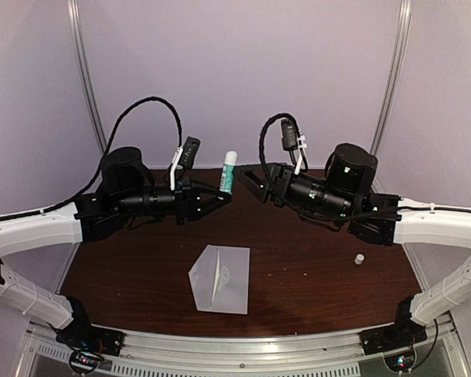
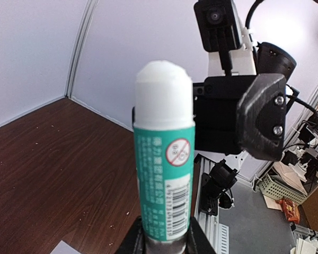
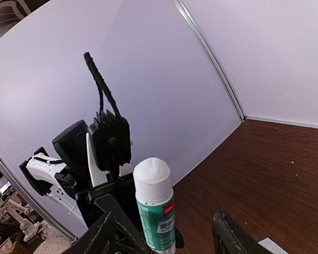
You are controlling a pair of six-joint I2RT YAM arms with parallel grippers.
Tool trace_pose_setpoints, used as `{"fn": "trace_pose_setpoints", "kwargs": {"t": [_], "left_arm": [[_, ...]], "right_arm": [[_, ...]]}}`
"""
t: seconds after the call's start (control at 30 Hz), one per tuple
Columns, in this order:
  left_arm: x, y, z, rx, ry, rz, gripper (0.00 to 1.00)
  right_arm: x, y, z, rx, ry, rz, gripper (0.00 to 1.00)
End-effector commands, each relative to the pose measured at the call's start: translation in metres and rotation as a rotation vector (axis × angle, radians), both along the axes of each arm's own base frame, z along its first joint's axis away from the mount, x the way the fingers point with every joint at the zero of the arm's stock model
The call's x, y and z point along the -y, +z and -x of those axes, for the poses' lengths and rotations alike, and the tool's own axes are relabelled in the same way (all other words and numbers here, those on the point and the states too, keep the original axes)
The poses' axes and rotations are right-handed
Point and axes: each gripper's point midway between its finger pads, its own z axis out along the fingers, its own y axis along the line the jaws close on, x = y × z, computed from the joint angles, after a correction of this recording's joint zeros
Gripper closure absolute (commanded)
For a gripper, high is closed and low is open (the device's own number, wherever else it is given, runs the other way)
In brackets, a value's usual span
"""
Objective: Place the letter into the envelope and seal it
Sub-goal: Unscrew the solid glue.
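The envelope [image 1: 220, 279] lies flat on the brown table [image 1: 314, 290] near the front middle, pale grey with its pointed flap spread to the left. The letter does not show apart from it. Above the back of the table my left gripper [image 1: 222, 195] [image 2: 164, 239] is shut on the base of an upright green glue stick [image 1: 229, 171] [image 2: 164, 159] with its white tip bare. My right gripper [image 1: 251, 182] [image 3: 169, 239] faces it from the right, open. Its fingers stand on either side of the glue stick [image 3: 155, 206] without gripping it.
A small white cap [image 1: 359, 258] stands on the table at the right, under the right arm. Pale walls with metal corner strips close in the back and sides. The arm bases and a metal rail [image 1: 235, 345] run along the near edge.
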Motion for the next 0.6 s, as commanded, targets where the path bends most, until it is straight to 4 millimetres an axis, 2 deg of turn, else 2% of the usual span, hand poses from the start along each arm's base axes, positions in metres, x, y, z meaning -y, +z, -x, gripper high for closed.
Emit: {"fn": "trace_pose_setpoints", "kwargs": {"t": [0.0, 0.07, 0.33, 0.57], "left_arm": [[-0.003, 0.026, 0.012, 0.049, -0.056, 0.088, 1.0], [-0.003, 0.027, 0.012, 0.05, -0.055, 0.092, 1.0], [-0.003, 0.027, 0.014, 0.05, -0.066, 0.095, 1.0], [-0.002, 0.029, 0.018, 0.055, -0.089, 0.102, 1.0]], "right_arm": [[-0.017, -0.001, 0.014, 0.027, 0.125, -0.001, 0.37], [-0.022, -0.004, 0.014, 0.019, 0.142, 0.005, 0.38], [-0.031, -0.011, 0.013, 0.004, 0.168, 0.011, 0.59], [-0.031, -0.01, 0.012, 0.009, 0.168, 0.006, 0.65]]}}
